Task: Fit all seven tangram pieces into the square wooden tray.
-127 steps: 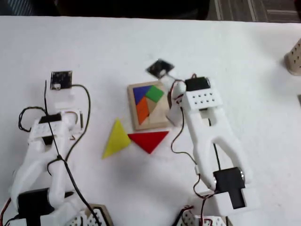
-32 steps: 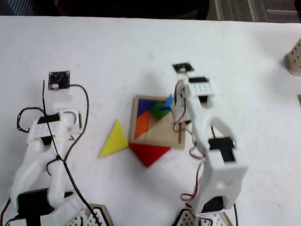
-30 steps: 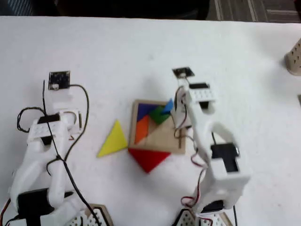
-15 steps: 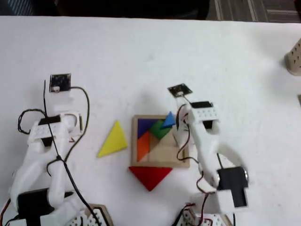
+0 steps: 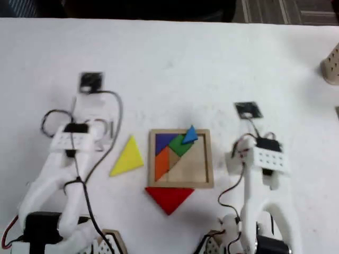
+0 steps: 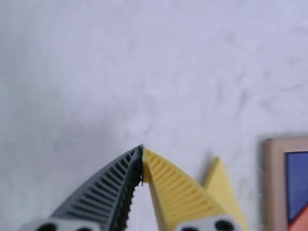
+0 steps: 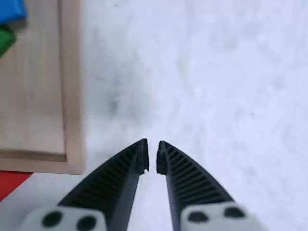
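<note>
Right gripper [image 7: 152, 159] was held just beside the tray [image 7: 72, 96], jaws barely parted and empty. Left gripper [image 6: 141, 161] was closed beside the yellow triangle [image 6: 226, 197], which lay near the tray.

There's the tray [image 5: 210, 159], mid-table and closer to the near edge than the far one. Inside it, a cluster of pieces [image 5: 168, 153] packs the left half, while the right half shows bare floor. One small triangle [image 5: 189, 135] rides up on the far rim, partly over the cluster. Out on the table, a big triangle [image 5: 128, 157] lies just left of the tray, apart from it. A second big triangle [image 5: 169, 197] lies in front, its long side against the tray's near rim. Now the left gripper [image 6: 141, 151] sits over the table just left of that first triangle's far tip. The right gripper [image 7: 152, 156] sits just off the tray's right near corner. Away at the table's right edge stands a holed block [image 5: 331, 66].
</note>
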You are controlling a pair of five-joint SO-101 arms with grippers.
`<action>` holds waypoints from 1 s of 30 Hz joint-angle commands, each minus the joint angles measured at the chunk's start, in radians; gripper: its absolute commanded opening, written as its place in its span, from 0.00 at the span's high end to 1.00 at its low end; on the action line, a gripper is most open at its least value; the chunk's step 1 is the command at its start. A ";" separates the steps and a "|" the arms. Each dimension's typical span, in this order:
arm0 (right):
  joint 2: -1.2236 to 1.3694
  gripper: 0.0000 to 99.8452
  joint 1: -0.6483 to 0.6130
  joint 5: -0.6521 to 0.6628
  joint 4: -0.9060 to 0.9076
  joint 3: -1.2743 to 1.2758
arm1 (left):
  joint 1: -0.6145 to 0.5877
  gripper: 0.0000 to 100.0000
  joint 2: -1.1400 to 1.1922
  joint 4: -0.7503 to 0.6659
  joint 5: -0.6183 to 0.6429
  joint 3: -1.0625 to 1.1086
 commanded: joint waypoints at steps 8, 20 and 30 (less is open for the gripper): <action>-0.056 0.98 0.176 0.176 -0.041 0.101 | 0.394 0.98 0.246 -0.005 0.241 -0.373; -0.056 0.98 0.168 0.176 -0.042 0.101 | 0.473 0.98 0.766 0.002 0.244 -0.835; -0.054 0.98 0.136 0.176 -0.070 0.103 | 0.588 0.98 0.809 0.095 0.239 -0.881</action>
